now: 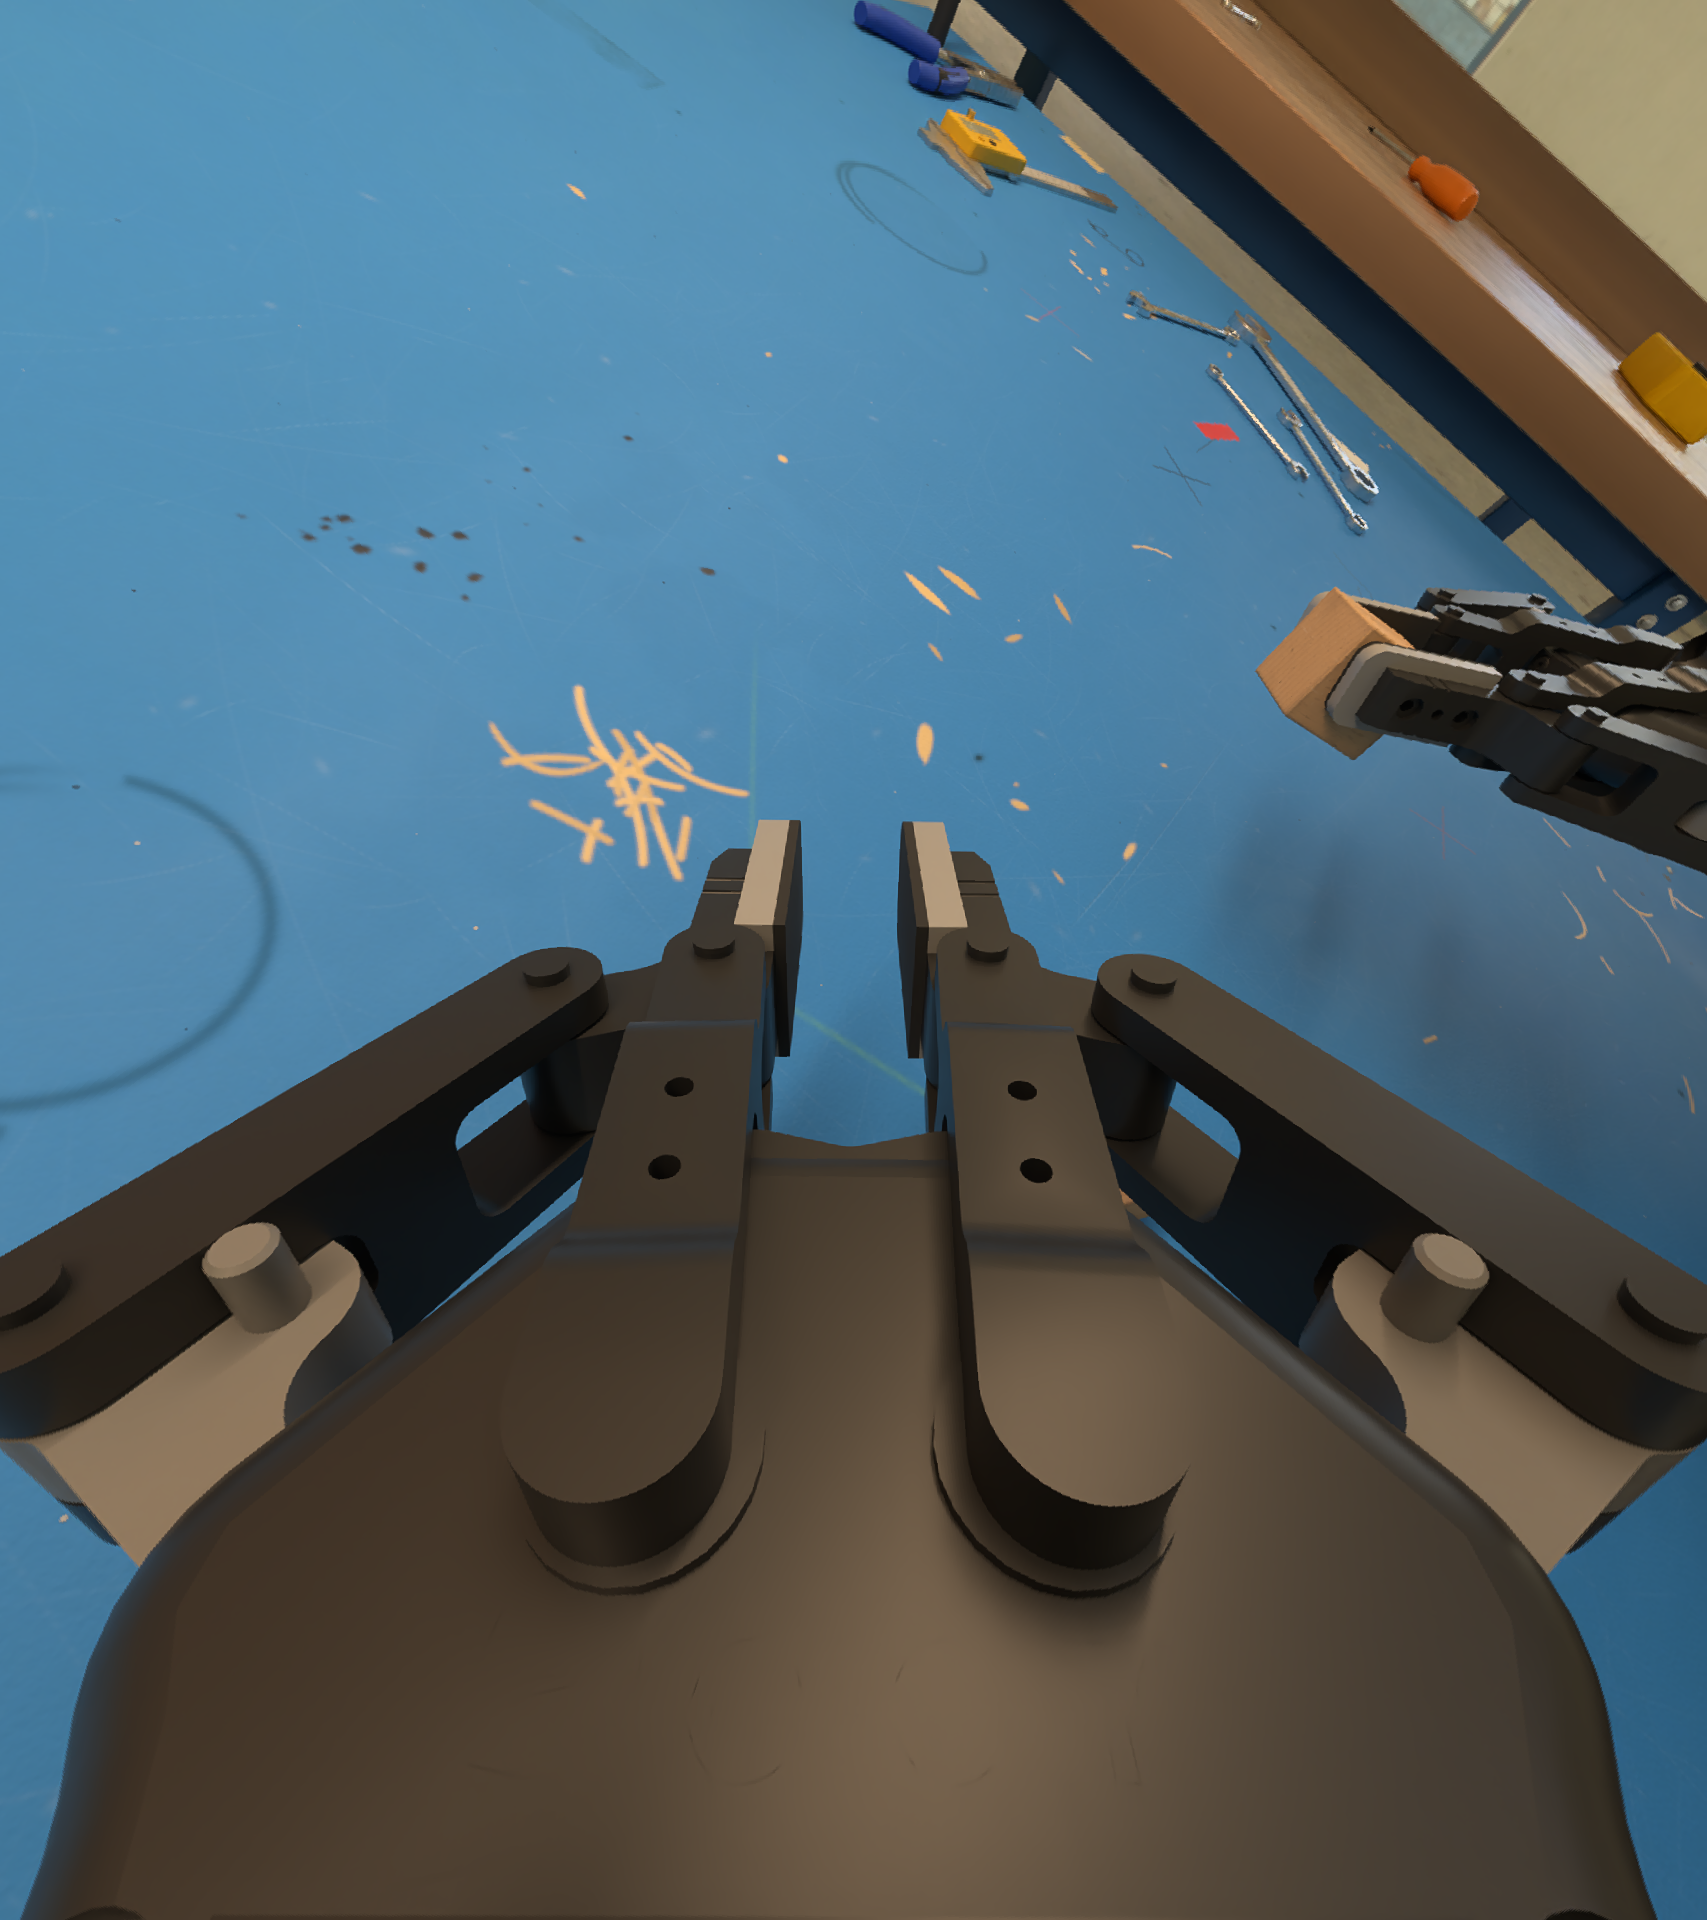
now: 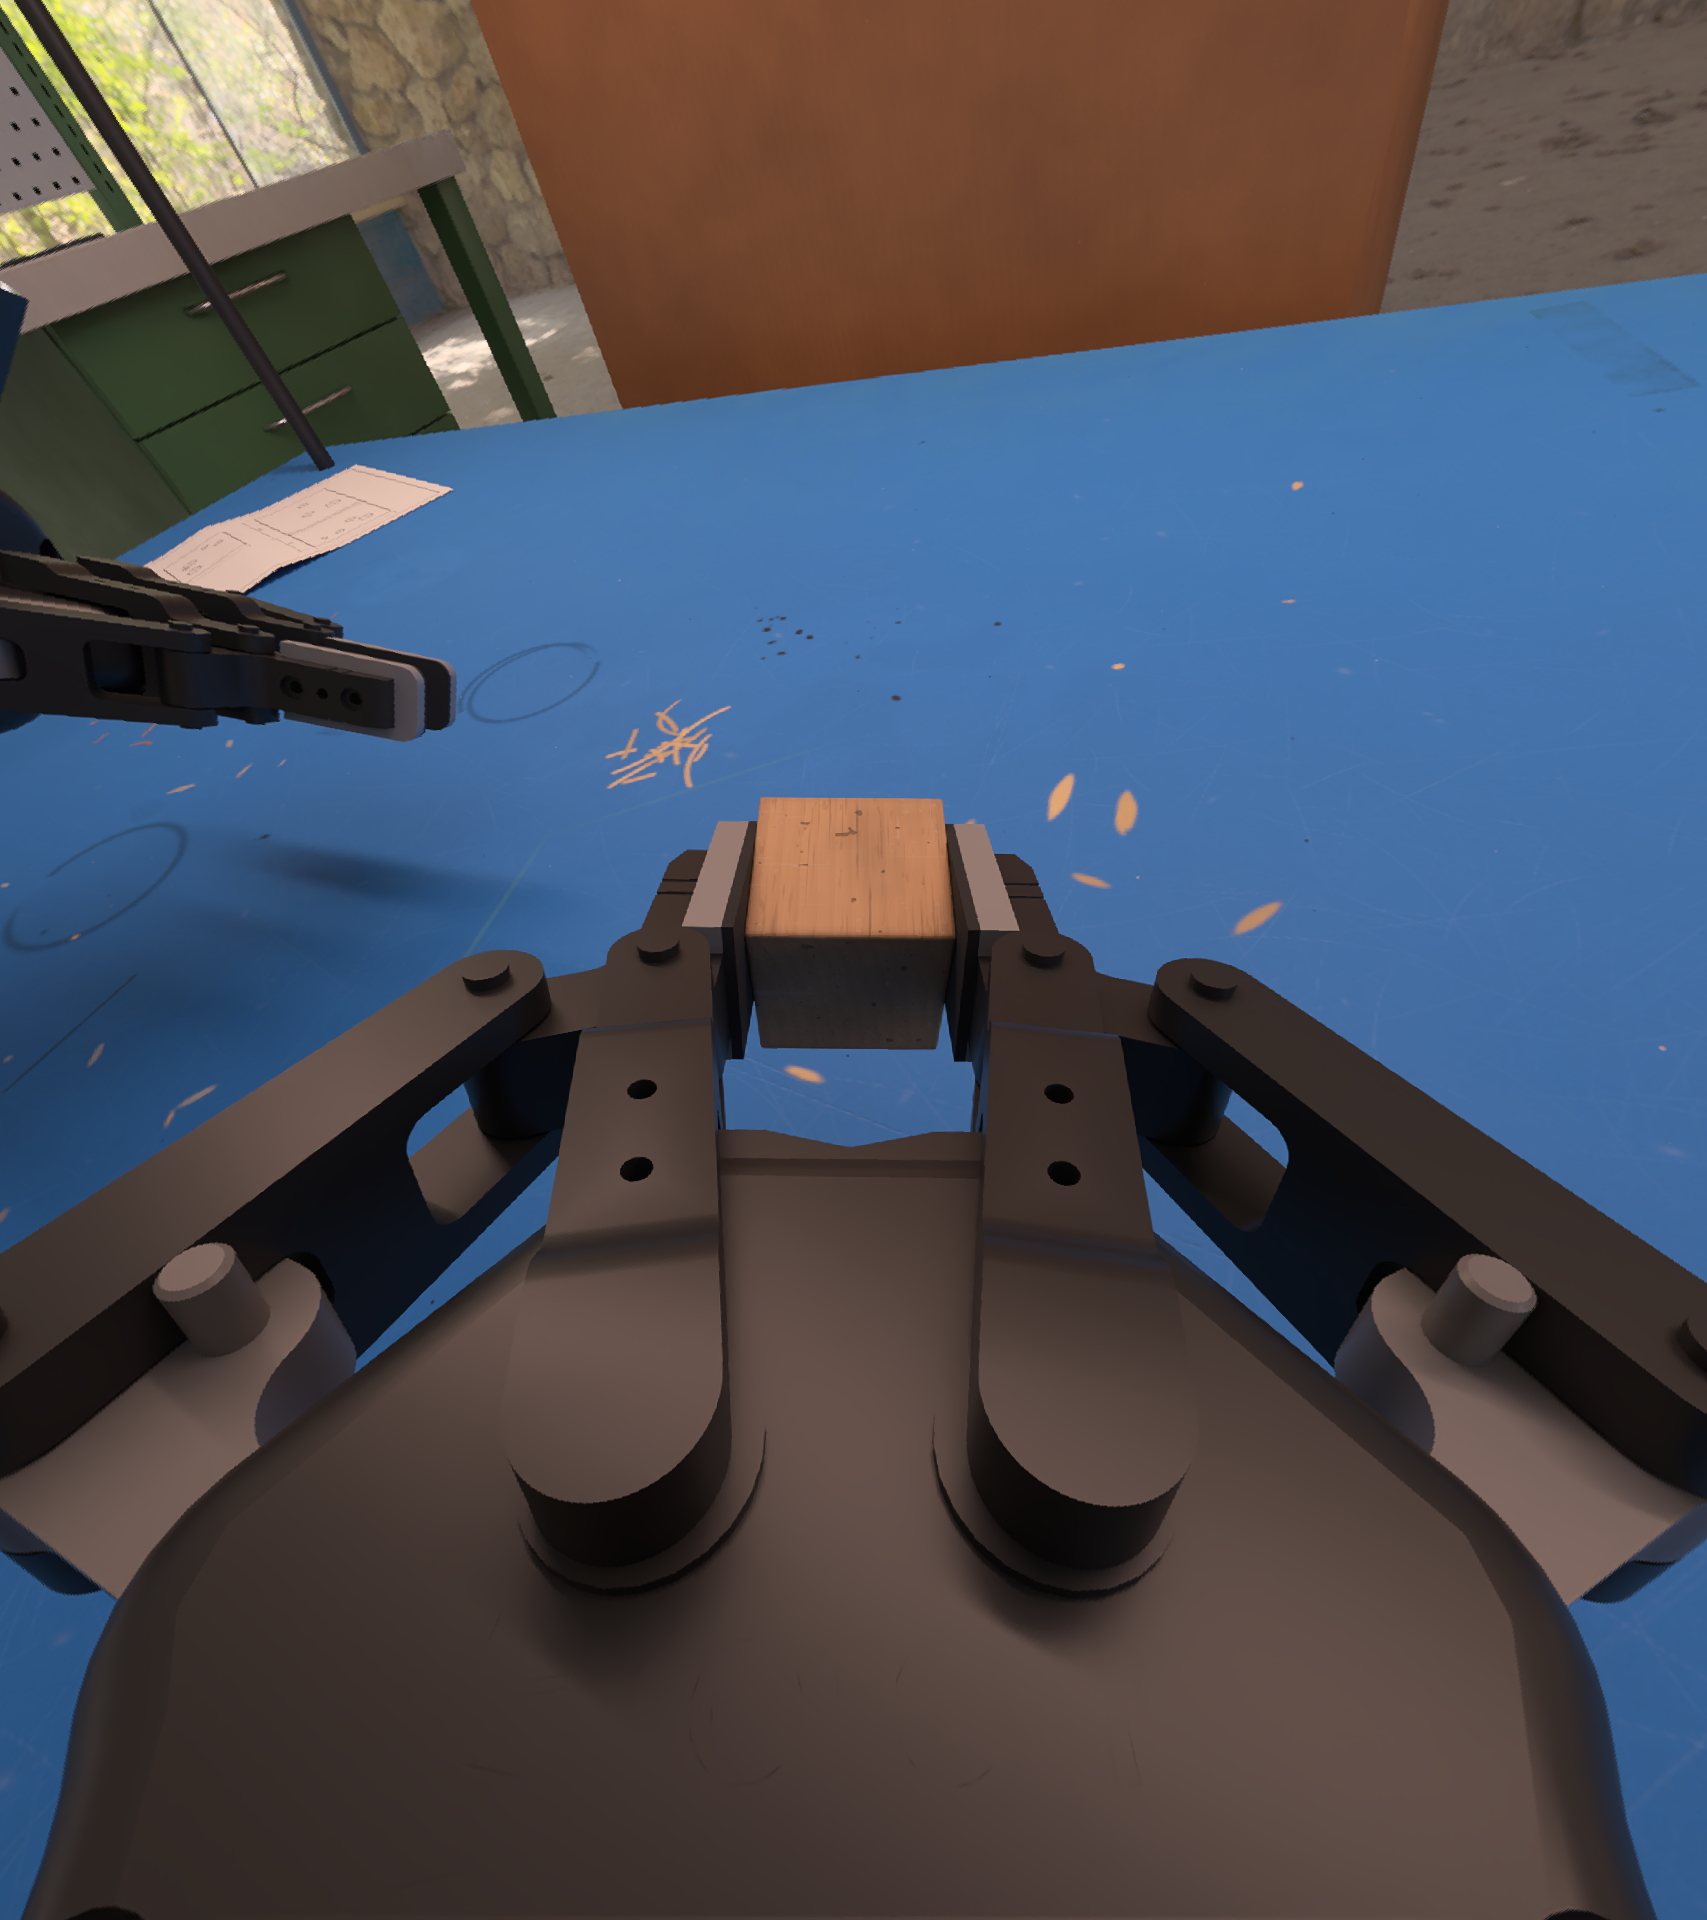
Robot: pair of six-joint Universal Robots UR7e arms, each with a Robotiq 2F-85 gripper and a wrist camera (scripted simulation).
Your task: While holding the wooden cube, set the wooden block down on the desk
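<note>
My right gripper (image 2: 849, 831) is shut on a light wooden cube (image 2: 849, 873) and holds it above the blue desk (image 2: 1244, 644). In the left wrist view the cube (image 1: 1306, 655) and right gripper (image 1: 1348, 655) show at the right edge, hovering over the desk (image 1: 413, 364). My left gripper (image 1: 851, 831) hangs above the desk with a narrow gap between its pads and nothing in it. It shows at the left of the right wrist view (image 2: 433, 691). I see no second wooden block in either view.
Several wrenches (image 1: 1285, 405), a yellow square tool (image 1: 984, 140) and blue-handled pliers (image 1: 906, 42) lie near the desk's far edge. A wooden shelf (image 1: 1348, 156) carries an orange screwdriver (image 1: 1441, 187) and a yellow block (image 1: 1675, 387). A paper sheet (image 2: 298, 525) lies at the far left.
</note>
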